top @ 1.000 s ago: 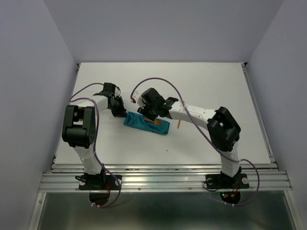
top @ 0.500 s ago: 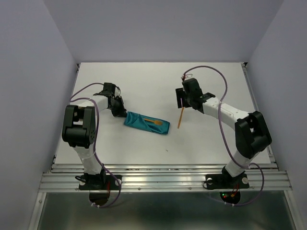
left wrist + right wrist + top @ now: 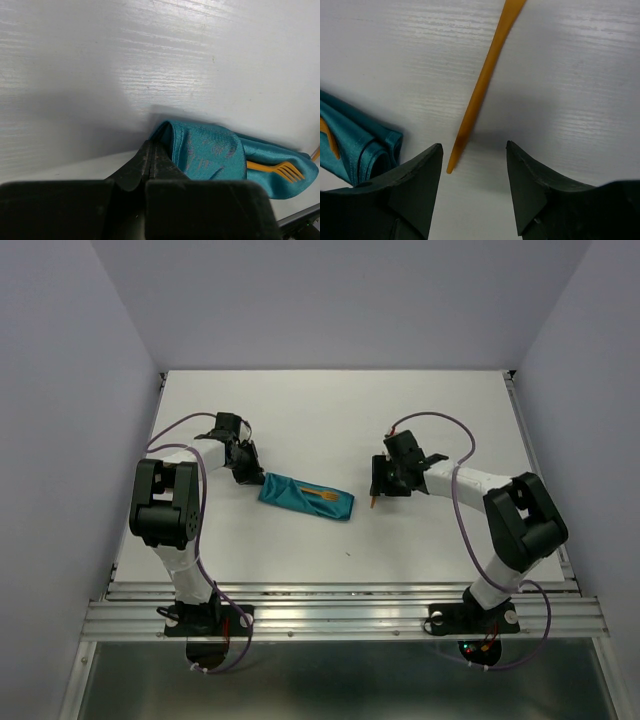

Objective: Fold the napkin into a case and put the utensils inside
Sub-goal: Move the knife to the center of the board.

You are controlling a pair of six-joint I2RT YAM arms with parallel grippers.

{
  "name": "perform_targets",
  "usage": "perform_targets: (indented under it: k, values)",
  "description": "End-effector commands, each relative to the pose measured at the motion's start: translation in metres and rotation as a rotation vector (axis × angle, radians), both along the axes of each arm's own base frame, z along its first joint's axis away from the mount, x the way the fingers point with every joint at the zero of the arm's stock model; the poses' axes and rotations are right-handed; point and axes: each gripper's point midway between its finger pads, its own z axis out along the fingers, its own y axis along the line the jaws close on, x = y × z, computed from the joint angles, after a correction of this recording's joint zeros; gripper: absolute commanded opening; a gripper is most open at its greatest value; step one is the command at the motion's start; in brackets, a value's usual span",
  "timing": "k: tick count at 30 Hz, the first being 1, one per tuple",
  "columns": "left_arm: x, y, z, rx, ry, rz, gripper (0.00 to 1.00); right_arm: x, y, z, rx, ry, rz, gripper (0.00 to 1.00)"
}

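The teal napkin [image 3: 300, 496], folded into a narrow case, lies left of the table's middle. An orange fork [image 3: 322, 494] lies in it. In the left wrist view the fork's tines [image 3: 286, 171] stick out past a raised fold of the napkin [image 3: 210, 152]. My left gripper [image 3: 250, 472] is shut on the napkin's left end, fingertips [image 3: 150, 150] pressed together at the lifted cloth edge. A second orange utensil [image 3: 480, 95] lies bare on the table to the right of the case. My right gripper [image 3: 474, 150] hangs open just above its near end, one finger on either side; it also shows in the top view [image 3: 378, 488].
The white table [image 3: 440, 420] is walled by pale panels at left, back and right. A metal rail [image 3: 340, 615] runs along the near edge by the arm bases. The napkin's right corner [image 3: 365, 150] lies close to my right gripper's left finger.
My right gripper left the fork on the napkin, swung away to the right and back, then came down open over the loose utensil. The left gripper and napkin stayed put.
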Motion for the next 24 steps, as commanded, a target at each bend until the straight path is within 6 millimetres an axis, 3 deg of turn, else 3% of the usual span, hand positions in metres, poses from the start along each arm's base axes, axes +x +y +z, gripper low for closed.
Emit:
perform_targets:
  k: [1, 5, 8, 15, 17, 18, 20, 24]
  values:
    - [-0.003, -0.001, 0.001, 0.009, -0.001, -0.02, 0.01, 0.017, 0.019, 0.007, 0.005, -0.034, 0.013, 0.57]
    - [-0.002, -0.001, 0.001, 0.006, -0.002, -0.02, 0.01, 0.025, 0.031, 0.002, 0.011, -0.026, 0.012, 0.53]
    - [-0.003, -0.001, 0.001, 0.005, -0.003, -0.02, 0.01, 0.042, 0.036, 0.002, 0.028, -0.059, -0.032, 0.46]
    - [-0.005, -0.001, 0.001, 0.007, -0.003, -0.024, 0.02, 0.096, 0.053, 0.003, 0.022, -0.13, -0.101, 0.37]
    - [-0.005, -0.001, 0.002, 0.007, -0.005, -0.021, 0.02, 0.107, 0.058, -0.001, 0.023, -0.137, -0.111, 0.38]
    - [-0.005, -0.001, 0.002, 0.007, -0.007, -0.021, 0.01, 0.118, 0.064, 0.009, 0.037, -0.164, -0.115, 0.4]
    - [-0.006, -0.001, 0.001, 0.006, -0.007, -0.021, 0.01, 0.126, 0.069, 0.008, 0.042, -0.17, -0.112, 0.47]
    - [-0.005, -0.001, 0.002, 0.003, -0.009, -0.021, 0.02, 0.141, 0.081, 0.027, 0.074, -0.211, -0.082, 0.54]
